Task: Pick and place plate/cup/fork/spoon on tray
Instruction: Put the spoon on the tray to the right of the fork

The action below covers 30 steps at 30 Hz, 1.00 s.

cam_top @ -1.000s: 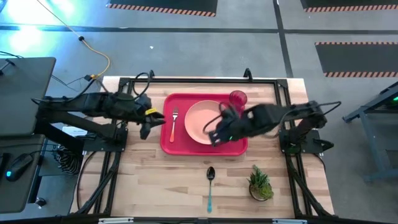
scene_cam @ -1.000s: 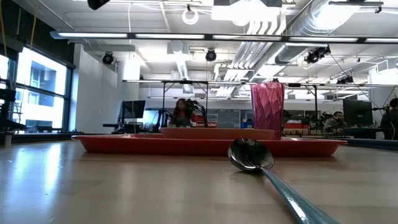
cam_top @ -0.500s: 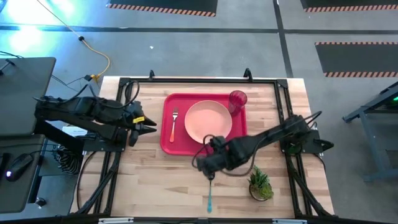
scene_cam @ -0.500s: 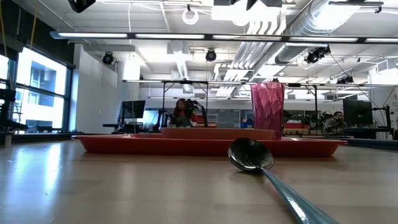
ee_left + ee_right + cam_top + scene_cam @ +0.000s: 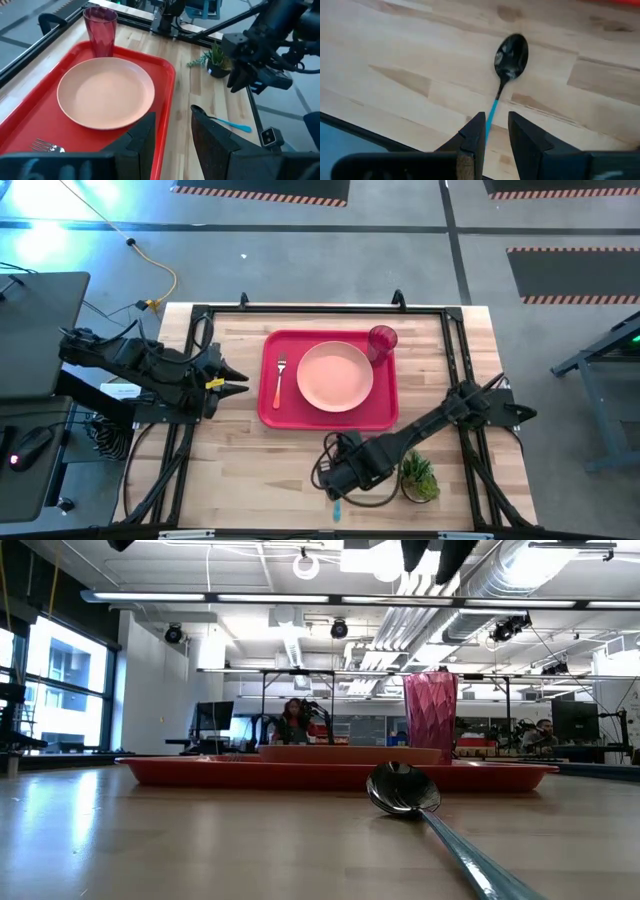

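Observation:
The red tray (image 5: 385, 416) lies at the table's far middle. On it rest the peach plate (image 5: 335, 376), the fork (image 5: 279, 380) left of the plate, and the pink cup (image 5: 382, 340), upright in the far right corner. The spoon (image 5: 511, 52) lies flat on the wood near the front edge, its blue handle (image 5: 492, 111) pointing toward that edge. My right gripper (image 5: 336, 480) hangs above the handle, pointing down and open, with its fingers (image 5: 472, 132) on either side, clear of it. My left gripper (image 5: 240, 380) waits open, left of the tray.
A small potted plant (image 5: 418, 476) stands just right of my right gripper and the spoon. Bare wood lies left of the spoon and along the front edge. Black frame rails run along the table's left, right and far sides.
My right gripper has swung from over the tray's plate toward the table's near edge and come down, rolling its wrist, until it hangs over the spoon's handle. My left gripper has drawn back from the tray toward the left edge. No object has moved.

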Available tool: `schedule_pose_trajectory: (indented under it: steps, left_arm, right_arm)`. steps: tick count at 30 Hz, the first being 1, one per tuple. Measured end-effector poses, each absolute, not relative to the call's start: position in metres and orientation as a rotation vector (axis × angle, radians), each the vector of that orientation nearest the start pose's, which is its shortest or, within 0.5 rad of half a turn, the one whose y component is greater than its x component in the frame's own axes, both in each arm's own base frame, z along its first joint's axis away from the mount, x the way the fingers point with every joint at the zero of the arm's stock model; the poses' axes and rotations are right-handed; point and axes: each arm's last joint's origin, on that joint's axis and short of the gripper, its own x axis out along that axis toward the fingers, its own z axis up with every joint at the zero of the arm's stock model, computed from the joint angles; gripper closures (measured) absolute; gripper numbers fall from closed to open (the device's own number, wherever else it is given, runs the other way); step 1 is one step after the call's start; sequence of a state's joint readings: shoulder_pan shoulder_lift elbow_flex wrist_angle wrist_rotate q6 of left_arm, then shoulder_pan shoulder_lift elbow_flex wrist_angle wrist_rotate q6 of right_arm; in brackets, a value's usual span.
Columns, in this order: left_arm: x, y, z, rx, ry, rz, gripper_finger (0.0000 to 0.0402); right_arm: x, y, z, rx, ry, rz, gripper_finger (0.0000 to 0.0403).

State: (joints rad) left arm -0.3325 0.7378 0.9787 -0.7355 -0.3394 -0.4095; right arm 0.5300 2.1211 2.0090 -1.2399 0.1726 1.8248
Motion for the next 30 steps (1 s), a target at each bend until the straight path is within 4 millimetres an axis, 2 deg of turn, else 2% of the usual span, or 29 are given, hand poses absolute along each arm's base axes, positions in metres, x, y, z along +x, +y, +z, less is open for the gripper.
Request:
schedule_pose_trajectory:
  steps: [13, 17, 27, 30]
  left_arm:
    - [0.127, -0.037, 0.353, -0.218, 0.448, 0.111, 0.0287]
    - [0.127, -0.037, 0.353, -0.197, 0.45, 0.106, 0.0287]
    - [0.127, -0.037, 0.353, -0.198, 0.458, 0.084, 0.0287]
    - [0.127, -0.037, 0.352, -0.199, 0.461, 0.077, 0.0287]
  right_arm:
    - [0.39, 0.227, 0.218, 1.089, 1.119, -0.928, 0.0274]
    - [0.397, 0.229, 0.208, 1.109, 1.117, -0.915, 0.0273]
    - [0.415, 0.235, 0.158, 1.161, 1.238, -0.903, 0.0274]
    - [0.416, 0.236, 0.155, 1.183, 1.242, -0.914, 0.0274]
